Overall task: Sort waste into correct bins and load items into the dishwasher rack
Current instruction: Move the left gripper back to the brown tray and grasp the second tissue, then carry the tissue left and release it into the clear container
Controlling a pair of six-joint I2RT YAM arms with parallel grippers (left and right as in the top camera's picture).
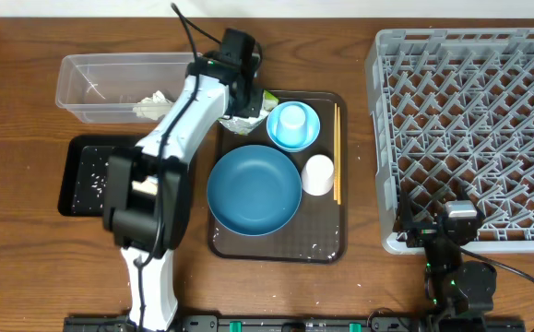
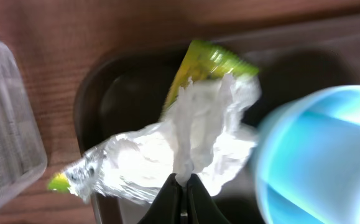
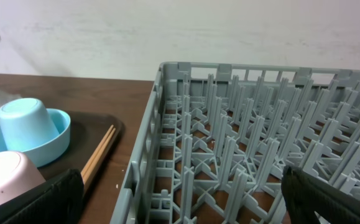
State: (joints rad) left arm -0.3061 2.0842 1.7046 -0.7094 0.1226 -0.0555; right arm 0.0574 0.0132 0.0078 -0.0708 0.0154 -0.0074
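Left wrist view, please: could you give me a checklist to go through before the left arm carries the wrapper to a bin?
1. Grip: left gripper shut on the crumpled white middle of the wrapper: ok.
2. Wrapper raised off the brown tray: ok.
3. Wrapper free of the blue cup close beside it: cannot tell.
4. Clear tub has bare floor, with paper only at its right end: ok.
5. Right gripper open by the rack, away from the path to the tub: ok.
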